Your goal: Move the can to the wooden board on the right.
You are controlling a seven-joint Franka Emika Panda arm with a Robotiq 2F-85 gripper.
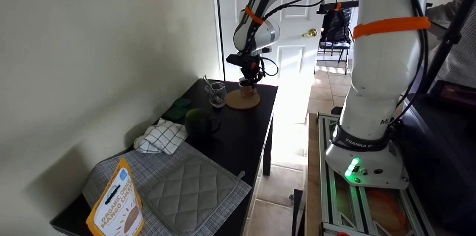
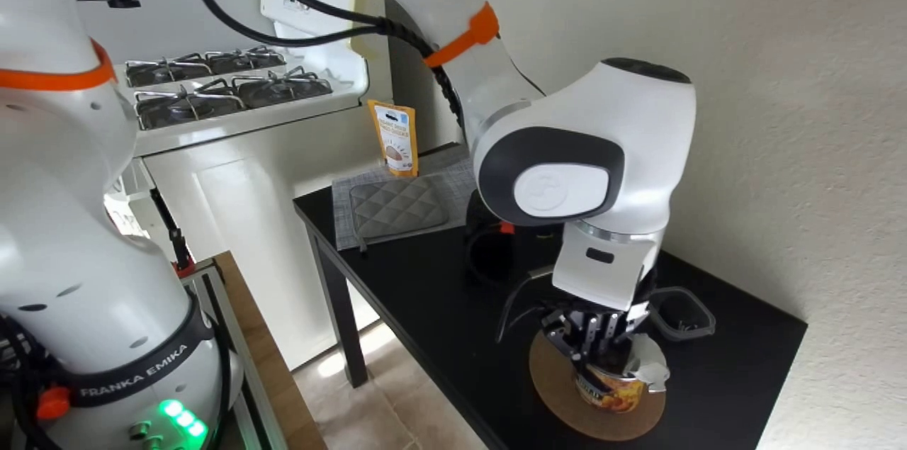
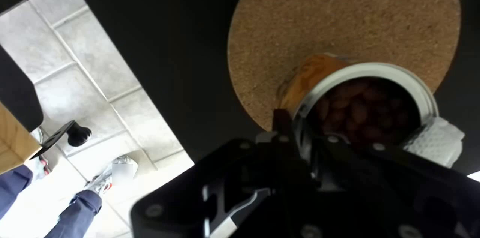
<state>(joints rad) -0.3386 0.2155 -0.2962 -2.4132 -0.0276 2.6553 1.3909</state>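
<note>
I saw the can [image 2: 611, 393] on the wooden board [image 3: 345, 20], the gripper [image 2: 597, 363] pinching its rim, a clear cup [image 1: 218, 96] just beside the board.

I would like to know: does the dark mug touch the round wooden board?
Apart: in an exterior view, the black tabletop shows between the dark mug and the wooden board.

I see a black table [image 1: 238, 132] along a plain pale wall [image 1: 93, 42], white panelled door [image 1: 292, 63] with brass knob [image 1: 311, 33] behind. Bright light washes the tiled floor [image 1: 279, 186]. White gas stove [image 2: 262, 173] near one table end, chair [image 1: 334, 46] past the door.
</note>
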